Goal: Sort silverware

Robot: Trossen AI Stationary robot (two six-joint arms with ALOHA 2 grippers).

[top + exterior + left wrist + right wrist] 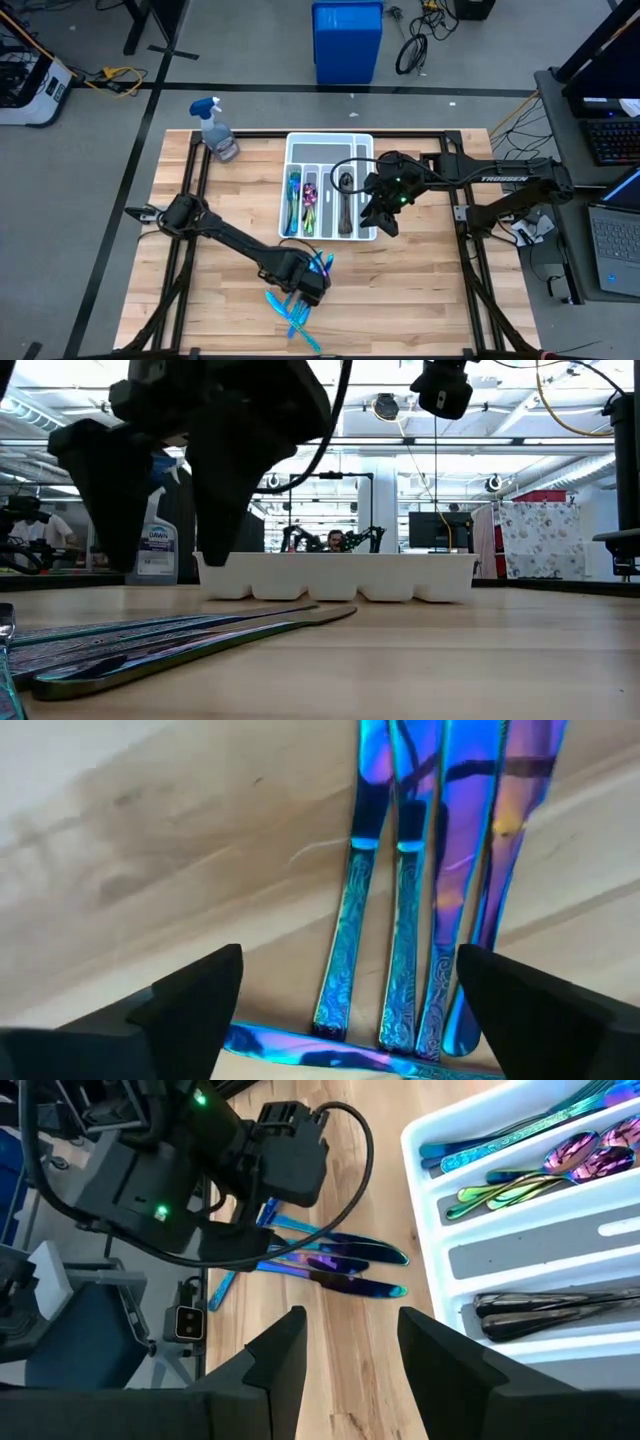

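While the left gripper hangs with its jaws spread over the loose iridescent blue knives on the near part of the tabletop, the main risk is a crowded pick. Four handles lie side by side, almost touching, with a fifth piece crossing under their ends, so closing here could pinch two at once or nudge the row askew. These flat, slim handles may also slip out of a shallow grip. From the wrist view two or three handles sit between the fingers, not one, and none looks held yet, though how high the fingers sit above the wood is hard to judge.

Farther back, the white tray already holds teal forks, rainbow-purple spoons and dark spoons in separate slots. Its right gripper waits at the tray's near right corner, jaws parted and empty, well apart from the knives. A spray bottle stands at the far left.
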